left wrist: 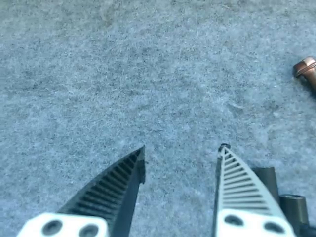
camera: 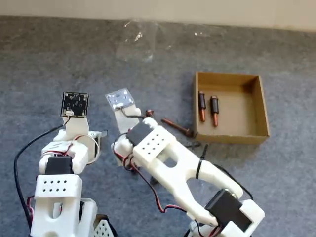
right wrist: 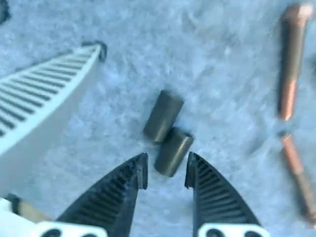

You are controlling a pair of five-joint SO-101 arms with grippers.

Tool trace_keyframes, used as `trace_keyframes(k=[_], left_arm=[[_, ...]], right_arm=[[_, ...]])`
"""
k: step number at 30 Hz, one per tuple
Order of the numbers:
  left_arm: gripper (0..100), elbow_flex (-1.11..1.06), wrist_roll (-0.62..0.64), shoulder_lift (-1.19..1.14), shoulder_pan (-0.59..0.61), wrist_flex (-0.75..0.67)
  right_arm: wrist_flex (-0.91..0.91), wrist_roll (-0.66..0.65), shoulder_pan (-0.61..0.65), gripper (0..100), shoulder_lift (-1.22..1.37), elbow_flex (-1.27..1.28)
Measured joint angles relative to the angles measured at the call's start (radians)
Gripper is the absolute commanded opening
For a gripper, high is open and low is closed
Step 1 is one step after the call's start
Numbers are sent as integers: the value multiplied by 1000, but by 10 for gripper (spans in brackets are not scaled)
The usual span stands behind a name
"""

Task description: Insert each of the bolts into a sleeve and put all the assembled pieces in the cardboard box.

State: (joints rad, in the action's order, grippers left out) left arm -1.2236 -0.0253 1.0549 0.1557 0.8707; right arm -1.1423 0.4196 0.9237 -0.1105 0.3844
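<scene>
The right gripper (right wrist: 166,163) has its jaws apart, with the nearer sleeve (right wrist: 173,150) just between their tips and a second sleeve (right wrist: 163,115) touching it beyond. It looks rigid, smooth and probably light, so it may roll: pinch across its middle. The left gripper (left wrist: 183,148) has its jaws apart and empty.

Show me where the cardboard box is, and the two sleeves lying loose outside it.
cardboard box (camera: 232,138), high view, its near wall.
nearer sleeve (right wrist: 174,151), right wrist view, middle of its side.
farther sleeve (right wrist: 163,116), right wrist view, middle of its side.
</scene>
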Motion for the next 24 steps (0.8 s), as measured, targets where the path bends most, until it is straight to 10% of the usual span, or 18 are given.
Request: trace_keyframes(k=[24], left_arm=[[220,0,0,0,0,0]], right_arm=[[2,373,-28,127,124,81]])
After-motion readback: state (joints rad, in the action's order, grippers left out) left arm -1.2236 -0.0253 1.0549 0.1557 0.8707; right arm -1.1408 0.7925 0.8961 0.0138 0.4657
